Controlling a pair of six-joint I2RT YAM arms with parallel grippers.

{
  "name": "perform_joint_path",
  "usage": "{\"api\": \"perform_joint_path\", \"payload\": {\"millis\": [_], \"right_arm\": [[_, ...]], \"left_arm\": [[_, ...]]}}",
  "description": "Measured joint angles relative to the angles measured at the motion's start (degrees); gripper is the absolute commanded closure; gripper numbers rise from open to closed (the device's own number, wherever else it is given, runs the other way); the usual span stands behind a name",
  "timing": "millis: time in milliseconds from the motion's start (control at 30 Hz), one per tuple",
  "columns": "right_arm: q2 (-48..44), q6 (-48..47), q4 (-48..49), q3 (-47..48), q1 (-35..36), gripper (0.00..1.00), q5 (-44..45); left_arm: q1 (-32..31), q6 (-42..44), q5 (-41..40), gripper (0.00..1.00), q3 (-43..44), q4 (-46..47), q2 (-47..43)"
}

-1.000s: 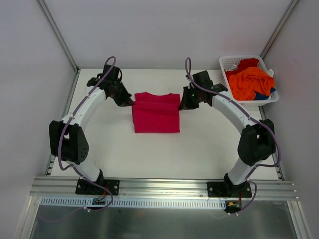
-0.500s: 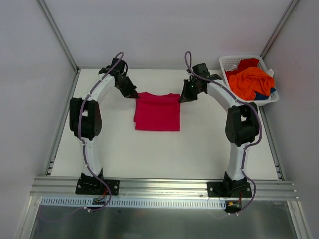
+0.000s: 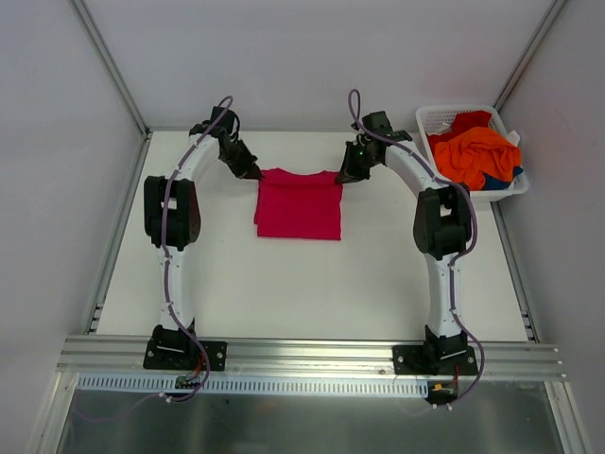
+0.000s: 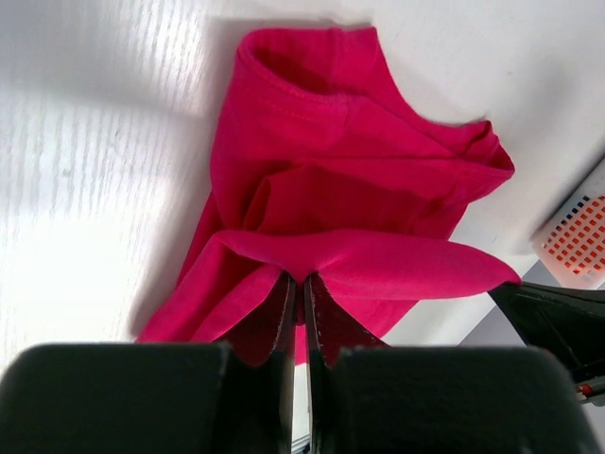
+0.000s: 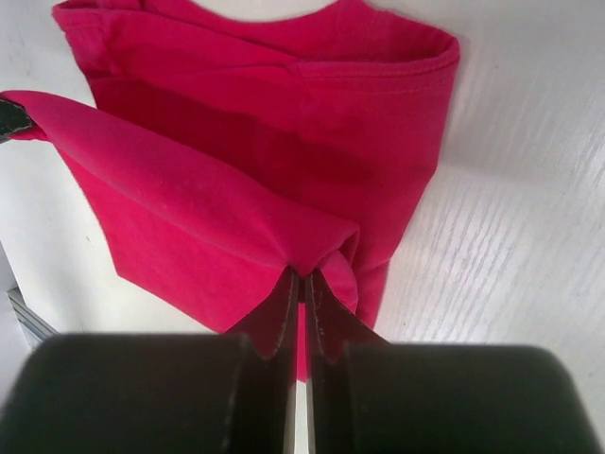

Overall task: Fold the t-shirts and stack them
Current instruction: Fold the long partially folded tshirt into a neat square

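Note:
A magenta-pink t-shirt (image 3: pixel 299 205) lies partly folded near the back middle of the table. My left gripper (image 3: pixel 255 174) is shut on its far left corner, and my right gripper (image 3: pixel 342 176) is shut on its far right corner. In the left wrist view the pink cloth (image 4: pixel 359 189) is pinched between the gripper (image 4: pixel 302 281) pads, a fold stretching right. In the right wrist view the gripper (image 5: pixel 302 276) pinches a fold of the same shirt (image 5: pixel 274 123). Orange (image 3: pixel 477 155), red (image 3: pixel 470 121) and blue (image 3: pixel 499 179) t-shirts lie heaped in the basket.
The white slotted basket (image 3: pixel 440 117) stands at the back right corner of the table. A metal rail (image 3: pixel 312 352) runs along the near edge under the arm bases. White walls close in the back and both sides.
Both arms have reached farther back, carrying the shirt's corners away from the bases. The pink shirt has slid a little toward the back wall and a fold near its far edge now hangs lifted.

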Motion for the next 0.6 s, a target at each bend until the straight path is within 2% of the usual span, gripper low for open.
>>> {"api": "perform_joint_path", "payload": {"millis": [100, 133, 167, 200, 233, 267, 300, 333, 400, 500, 567, 600], "right_arm": [[2.3, -0.3, -0.6, 2.3, -0.2, 1.00, 0.1], [3.0, -0.4, -0.8, 3.2, -0.3, 0.96, 0.1], [3.8, -0.4, -0.9, 4.3, -0.5, 0.87, 0.1], [4.8, -0.5, -1.2, 5.8, -0.6, 0.73, 0.1], [5.7, -0.4, -1.3, 7.4, -0.8, 0.50, 0.1], [6.6, 0.0, -1.1, 8.9, -1.0, 0.45, 0.0], [7.1, -0.2, -1.0, 9.9, -1.2, 0.39, 0.0], [7.5, 0.1, -0.9, 11.0, -1.4, 0.28, 0.0], [7.5, 0.9, -0.4, 12.1, -2.1, 0.20, -0.2], [7.1, 1.2, 1.0, 12.8, -3.1, 0.12, -0.5], [6.0, 0.8, 1.8, 11.3, -3.5, 0.12, -0.9], [4.9, 0.3, 2.0, 9.6, -3.7, 0.15, -1.2]], "left_arm": [[0.3, 0.3, 0.9, 1.00, 3.2, -0.2, 3.0], [0.3, 0.4, 1.0, 0.96, 4.1, -0.2, 3.9], [0.3, 0.6, 1.3, 0.74, 5.2, -0.2, 4.9], [0.4, 1.1, 1.6, 0.57, 6.3, -0.3, 5.9], [0.5, 1.3, 2.1, 0.45, 7.5, -0.1, 6.9], [0.7, 1.3, 2.5, 0.39, 8.5, 0.0, 7.6], [1.0, 1.2, 2.9, 0.28, 9.4, -0.1, 8.2], [1.4, 1.5, 3.3, 0.21, 10.6, -0.4, 8.6], [2.3, 1.9, 3.7, 0.11, 12.3, -0.4, 8.7], [4.2, 3.3, 3.9, 0.08, 14.5, 0.2, 8.2], [5.3, 5.4, 3.7, 0.08, 13.9, 0.2, 6.6], [5.7, 6.5, 3.4, 0.12, 12.5, 0.5, 5.2]]}}
